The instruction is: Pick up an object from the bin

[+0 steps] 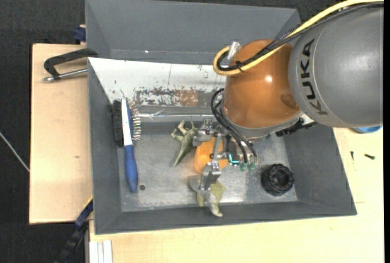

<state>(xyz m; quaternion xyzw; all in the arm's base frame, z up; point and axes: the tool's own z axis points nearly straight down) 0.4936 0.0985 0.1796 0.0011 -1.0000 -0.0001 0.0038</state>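
By the near wall of the bin [158,220] lies an olive toy dinosaur [211,196]. The tool [214,169] is low just beyond it, beside an orange ball [201,160]. Whether the tool is open or closed cannot be told, and nothing shows in its hold. A black knob [277,178] lies to the right and a blue-handled brush [127,143] to the left. Farther off is a green dinosaur [184,137]. By my judgement nothing is picked yet, so grasp and lift remain.
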